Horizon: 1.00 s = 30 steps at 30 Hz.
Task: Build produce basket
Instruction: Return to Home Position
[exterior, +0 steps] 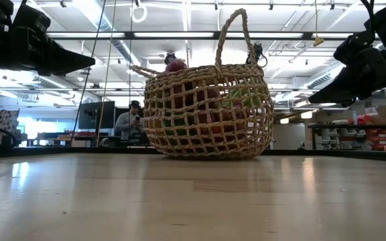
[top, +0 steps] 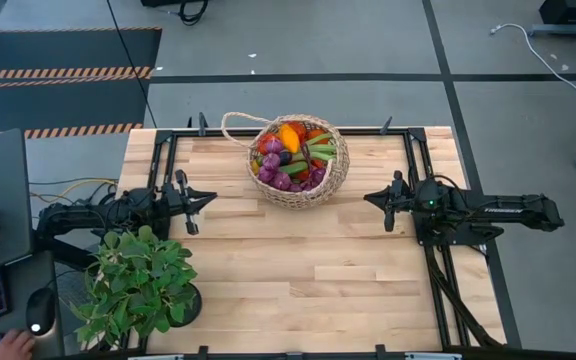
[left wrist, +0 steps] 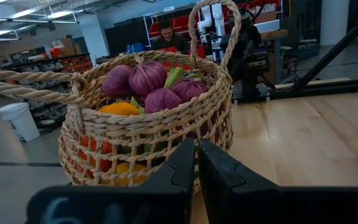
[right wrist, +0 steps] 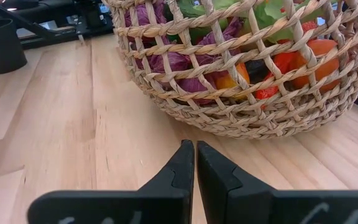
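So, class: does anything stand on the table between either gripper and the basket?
Nothing visible does. Only bare tabletop lies between the basket and the left gripper or the right gripper; the potted plant stands aside, at the near left corner.

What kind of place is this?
Probably a robotics lab in a warehouse-like hall, judging by the hazard-striped floor mat, the storage shelves behind the table, and the exposed ceiling strip lights.

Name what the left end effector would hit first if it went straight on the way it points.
The left end effector would probably meet the basket side wall first; depth is unclear.
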Each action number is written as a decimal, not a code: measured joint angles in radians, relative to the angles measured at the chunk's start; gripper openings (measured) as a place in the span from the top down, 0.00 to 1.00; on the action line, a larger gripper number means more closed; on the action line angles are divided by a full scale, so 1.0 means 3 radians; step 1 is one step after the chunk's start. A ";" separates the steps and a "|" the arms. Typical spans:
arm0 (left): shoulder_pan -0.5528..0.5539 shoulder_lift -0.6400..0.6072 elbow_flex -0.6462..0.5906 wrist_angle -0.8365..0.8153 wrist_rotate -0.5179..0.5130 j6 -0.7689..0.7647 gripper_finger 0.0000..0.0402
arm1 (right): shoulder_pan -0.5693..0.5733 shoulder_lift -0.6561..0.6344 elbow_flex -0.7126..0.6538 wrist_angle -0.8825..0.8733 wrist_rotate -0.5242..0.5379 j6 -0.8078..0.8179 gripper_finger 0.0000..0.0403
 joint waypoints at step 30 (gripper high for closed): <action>-0.0001 -0.0001 0.0000 0.0000 0.0000 -0.0001 0.91 | 0.0000 0.0000 0.0000 0.0000 0.0000 0.0000 0.94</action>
